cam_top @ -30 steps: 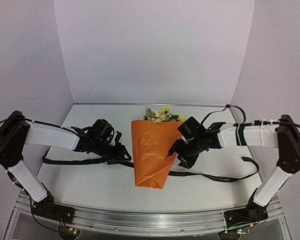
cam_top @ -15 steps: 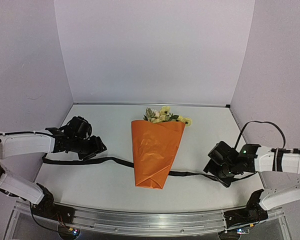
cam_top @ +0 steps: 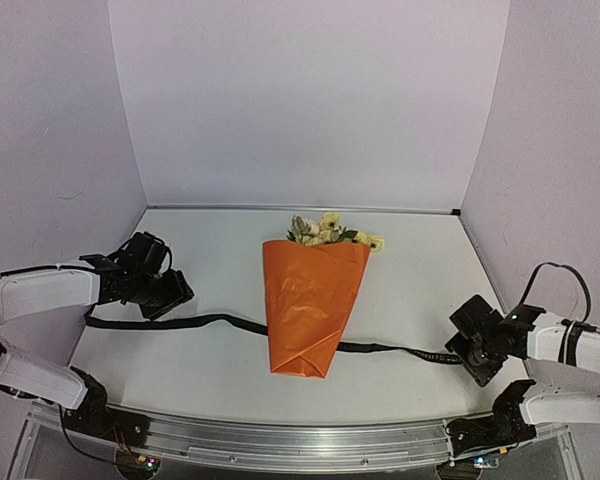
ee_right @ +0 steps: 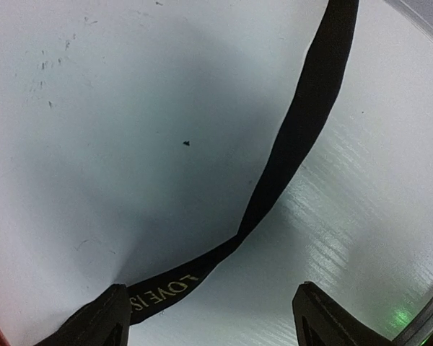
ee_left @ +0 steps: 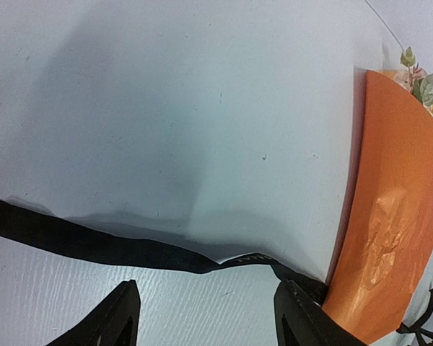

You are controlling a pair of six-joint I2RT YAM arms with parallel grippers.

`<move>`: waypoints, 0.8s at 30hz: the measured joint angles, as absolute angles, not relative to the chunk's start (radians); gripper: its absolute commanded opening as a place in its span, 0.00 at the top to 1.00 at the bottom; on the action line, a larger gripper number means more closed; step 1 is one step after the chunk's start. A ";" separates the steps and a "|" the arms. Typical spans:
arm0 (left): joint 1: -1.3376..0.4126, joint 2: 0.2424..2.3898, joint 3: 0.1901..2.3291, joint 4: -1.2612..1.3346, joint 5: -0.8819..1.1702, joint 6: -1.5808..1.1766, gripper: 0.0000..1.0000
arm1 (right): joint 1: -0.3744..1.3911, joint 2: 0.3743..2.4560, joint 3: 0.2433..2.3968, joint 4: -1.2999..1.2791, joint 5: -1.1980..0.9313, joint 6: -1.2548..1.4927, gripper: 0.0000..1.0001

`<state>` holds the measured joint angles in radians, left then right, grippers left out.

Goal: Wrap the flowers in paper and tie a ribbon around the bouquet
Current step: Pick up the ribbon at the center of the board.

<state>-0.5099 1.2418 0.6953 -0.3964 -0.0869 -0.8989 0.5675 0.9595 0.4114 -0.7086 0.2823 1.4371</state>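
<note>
Both my arms have pulled back from the middle and now sit far out at the sides of the table [cam_top: 420, 260]. My left tool [cam_top: 168, 292] is wide open and holds nothing. In its own camera the two fingers [ee_left: 119, 321] stand apart over the bare table, and the ribbon [cam_top: 210, 322] lies just past them. My right tool [cam_top: 472, 348] is wide open too, with nothing in it. The ribbon lies flat on the table in front of it, with small gold letters on it.

The bouquet [cam_top: 313, 300] lies in the middle of the table, well apart from both tools. Its pointed end faces me. The yellow flowers [cam_top: 325, 232] and green leaves stick out of the wide far end of the orange paper [cam_top: 300, 270]. The black ribbon runs from left to right and goes under the narrow part of the bouquet. It is not tied.
</note>
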 measured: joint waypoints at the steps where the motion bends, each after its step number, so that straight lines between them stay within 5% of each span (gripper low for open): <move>1: -0.506 1.235 0.693 -0.401 -0.092 -0.900 0.33 | 0.549 0.956 0.404 -0.703 0.274 1.433 0.19; 9: -0.456 1.150 0.640 -0.480 -0.143 -0.970 0.27 | 0.417 0.987 0.361 -0.643 0.211 1.380 0.25; 24: -0.297 1.229 0.534 -0.481 -0.129 -1.157 0.19 | 0.387 1.005 0.366 -0.590 0.151 1.286 0.51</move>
<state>-0.2971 1.2290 0.5339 -0.4809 -0.1292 -1.1574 0.3866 1.0050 0.3664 -0.5896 0.1510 1.2859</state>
